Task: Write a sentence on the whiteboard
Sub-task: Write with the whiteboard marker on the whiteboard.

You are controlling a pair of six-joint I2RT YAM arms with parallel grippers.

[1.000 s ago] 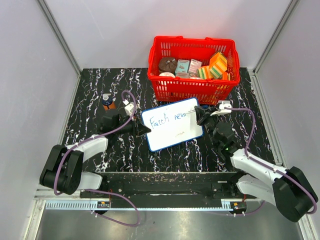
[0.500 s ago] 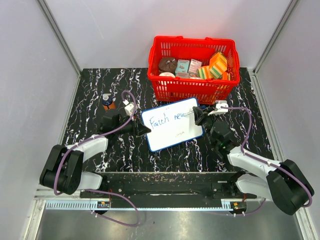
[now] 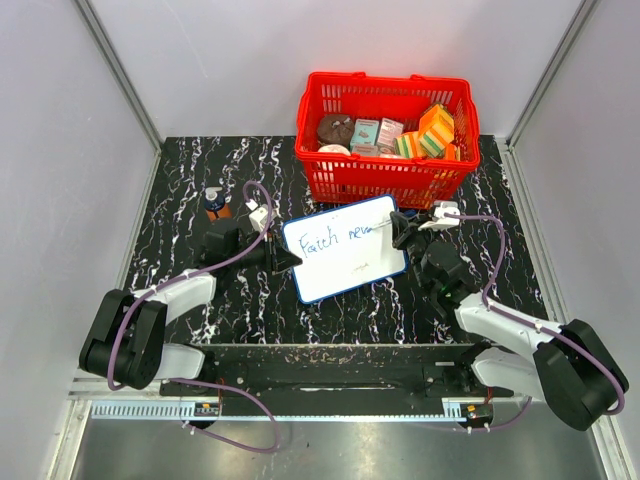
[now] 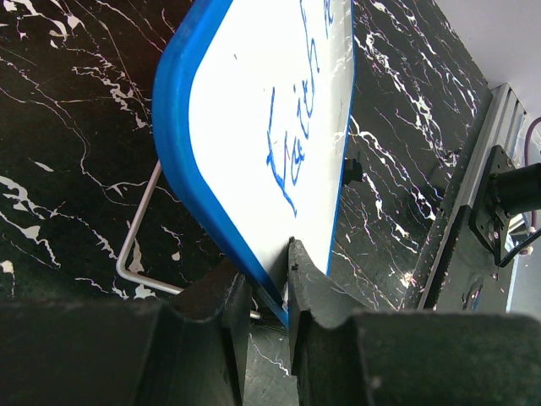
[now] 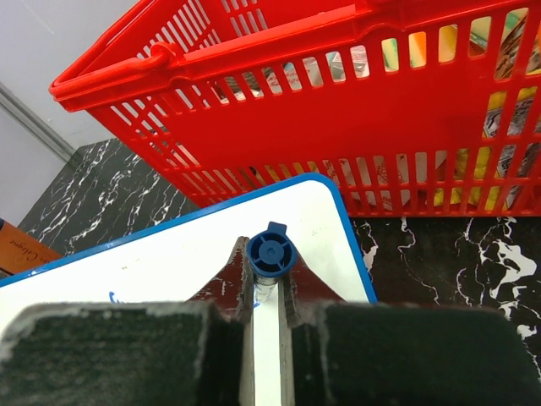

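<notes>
Midway through the writing step, the right gripper (image 3: 400, 232) pinches a blue marker (image 5: 270, 254) between its two fingers, with the tip reaching onto the far right part of the whiteboard (image 3: 345, 262). The board sits near the middle of the table (image 3: 200, 170), turned slightly askew. Its far edge lies just in front of the red basket (image 3: 385, 180), which stands at the table's far edge, toward the right corner. Across from the marker, the left gripper (image 4: 266, 279) is clamped on the board's blue frame at its left edge, one finger above and one below, steadying it. A wire stand (image 4: 139, 220) shows beneath that side, so the board seems to be propped rather than lying flat.

The sentence (image 3: 335, 240) is only partly written: "Faith" is done and a second word runs to roughly "nev". The lower half of the board is blank apart from a faint smudge. By that measure, the task looks less than half finished.

Next, the marker must finish the word within the narrow strip left before the right frame, then lift and shift toward the near left for a second line. Pen pressure should be light and even, and the left grip firm, since a propped board could rock or slide under the strokes.
</notes>
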